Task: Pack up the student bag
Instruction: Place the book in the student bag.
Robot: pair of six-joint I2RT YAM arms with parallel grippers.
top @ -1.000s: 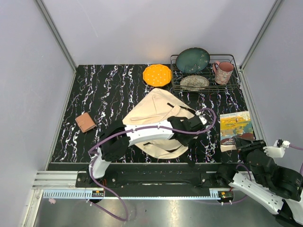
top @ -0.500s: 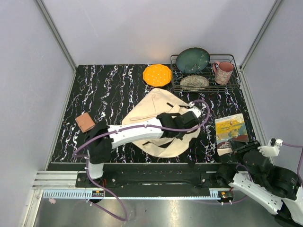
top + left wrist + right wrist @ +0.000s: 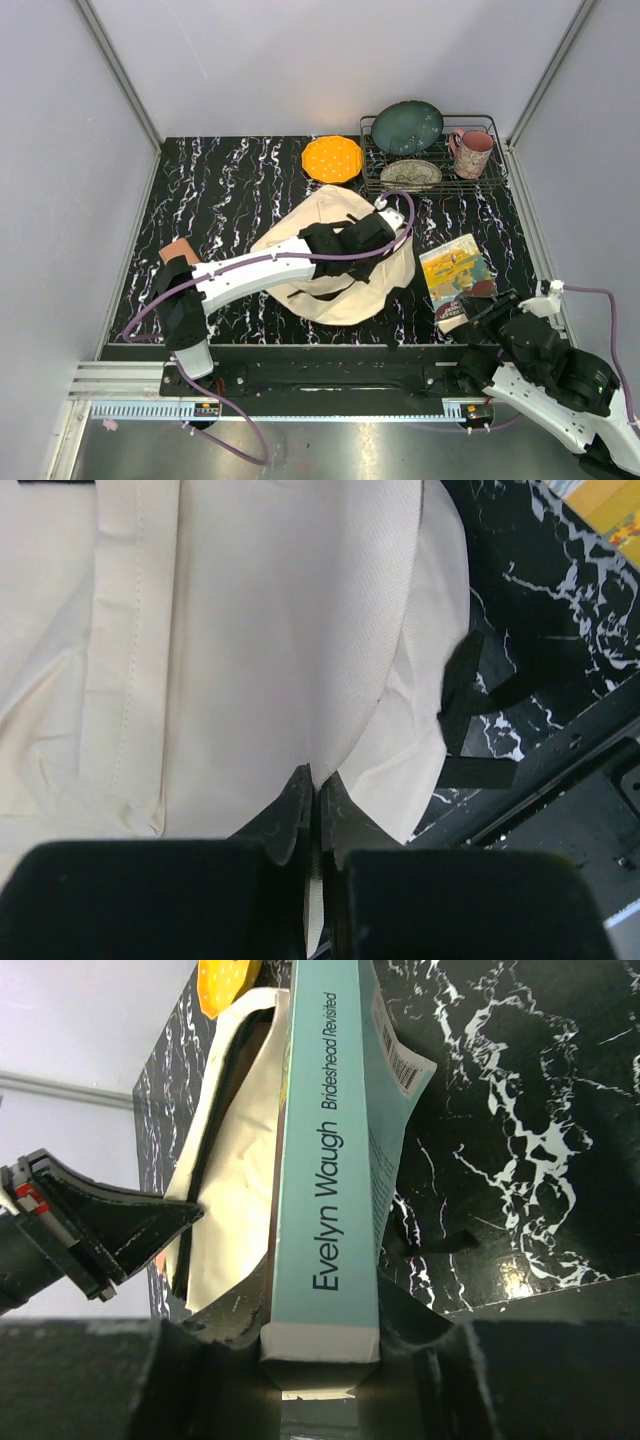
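Note:
The student bag (image 3: 345, 298) is a cream fabric backpack lying mid-table; it also shows in the left wrist view (image 3: 250, 630) and the right wrist view (image 3: 235, 1160). My left gripper (image 3: 385, 228) reaches over it, and its jaws (image 3: 318, 780) are shut on a fold of the cream fabric. My right gripper (image 3: 482, 312) is shut on a paperback (image 3: 456, 278) just right of the bag. The book's teal spine (image 3: 325, 1160) reads "Evelyn Waugh, Brideshead Revisited" and points toward the bag's dark opening edge.
At the back stand an orange plate (image 3: 332, 159) and a wire rack (image 3: 492, 125) with a teal plate (image 3: 407, 127), a patterned bowl (image 3: 410, 174) and a pink mug (image 3: 471, 153). A small brown item (image 3: 178, 248) lies at the left, partly behind my left arm. Black straps (image 3: 465, 710) trail off the bag.
My left gripper closed on the bag's fabric and drew it back and left. My right arm carried the book leftward, closer to the bag.

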